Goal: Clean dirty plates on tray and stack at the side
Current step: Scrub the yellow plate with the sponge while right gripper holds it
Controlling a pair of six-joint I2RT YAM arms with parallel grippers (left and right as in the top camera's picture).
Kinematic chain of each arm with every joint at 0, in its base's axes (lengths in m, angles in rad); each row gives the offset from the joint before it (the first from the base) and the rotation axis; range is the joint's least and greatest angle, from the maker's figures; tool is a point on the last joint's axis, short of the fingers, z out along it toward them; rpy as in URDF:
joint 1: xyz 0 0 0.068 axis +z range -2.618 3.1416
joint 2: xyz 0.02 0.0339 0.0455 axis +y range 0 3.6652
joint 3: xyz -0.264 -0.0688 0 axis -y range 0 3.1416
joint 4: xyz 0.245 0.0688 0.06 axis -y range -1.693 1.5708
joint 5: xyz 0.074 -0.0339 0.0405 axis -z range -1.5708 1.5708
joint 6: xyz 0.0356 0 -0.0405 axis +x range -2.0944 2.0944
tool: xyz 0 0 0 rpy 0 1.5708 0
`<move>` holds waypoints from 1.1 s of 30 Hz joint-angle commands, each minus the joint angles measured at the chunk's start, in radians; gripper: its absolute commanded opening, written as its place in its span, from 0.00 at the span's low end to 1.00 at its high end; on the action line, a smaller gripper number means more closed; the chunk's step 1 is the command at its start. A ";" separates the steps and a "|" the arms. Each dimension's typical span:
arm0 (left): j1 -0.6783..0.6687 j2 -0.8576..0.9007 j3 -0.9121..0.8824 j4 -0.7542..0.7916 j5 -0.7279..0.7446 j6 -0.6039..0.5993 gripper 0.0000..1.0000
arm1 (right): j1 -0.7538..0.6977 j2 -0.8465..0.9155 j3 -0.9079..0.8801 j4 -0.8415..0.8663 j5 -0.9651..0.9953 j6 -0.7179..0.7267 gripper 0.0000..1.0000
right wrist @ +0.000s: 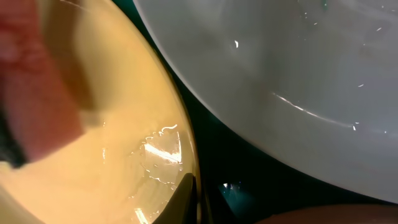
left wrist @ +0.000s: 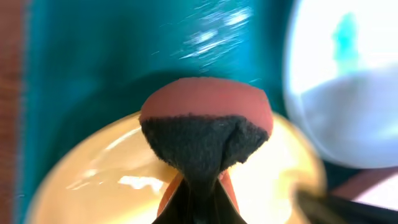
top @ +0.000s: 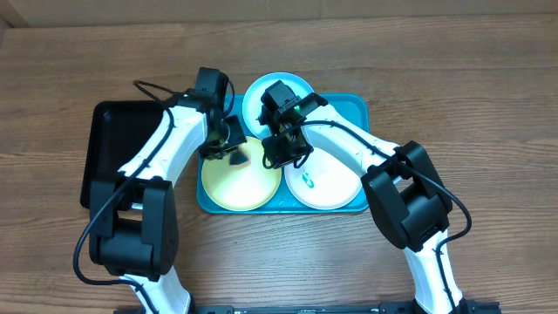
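The turquoise tray (top: pixel 357 109) holds three plates: a light blue plate (top: pixel 257 94) at the back, a yellow plate (top: pixel 235 185) at the front left and a white plate (top: pixel 331 183) at the front right. My left gripper (top: pixel 234 157) (left wrist: pixel 199 202) is shut on a sponge (left wrist: pixel 205 121) with a red back and a black scrubbing face, low over the yellow plate (left wrist: pixel 87 180). My right gripper (top: pixel 281 160) (right wrist: pixel 198 199) is shut on the right rim of the yellow plate (right wrist: pixel 118 155). A teal smudge shows on the white plate (left wrist: pixel 348 93).
A smaller black tray (top: pixel 113 148) lies on the wooden table (top: pixel 488 105) left of the turquoise one. In the right wrist view a pale plate (right wrist: pixel 298 68) fills the upper right. The two wrists stand close together over the tray's middle.
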 commanded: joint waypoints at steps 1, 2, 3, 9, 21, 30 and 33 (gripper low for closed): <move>-0.032 0.008 -0.039 0.039 0.092 -0.042 0.04 | 0.004 0.006 -0.004 0.001 0.002 -0.014 0.04; -0.040 0.008 -0.053 0.055 0.092 -0.042 0.04 | 0.004 0.006 -0.004 0.003 0.002 -0.014 0.04; -0.050 0.008 -0.073 0.072 0.092 -0.042 0.04 | 0.004 0.006 -0.004 0.006 0.002 -0.014 0.04; -0.070 0.009 -0.149 0.106 0.064 -0.042 0.04 | 0.004 0.006 -0.004 0.010 0.002 0.008 0.04; -0.066 0.009 -0.147 -0.172 -0.395 -0.034 0.04 | 0.004 0.006 -0.004 0.006 0.002 0.008 0.04; -0.066 -0.001 0.059 -0.367 -0.545 -0.070 0.04 | 0.004 0.006 -0.004 0.006 0.002 0.008 0.04; -0.063 -0.009 0.165 -0.399 -0.547 -0.115 0.04 | 0.004 0.006 -0.004 0.004 0.001 0.008 0.04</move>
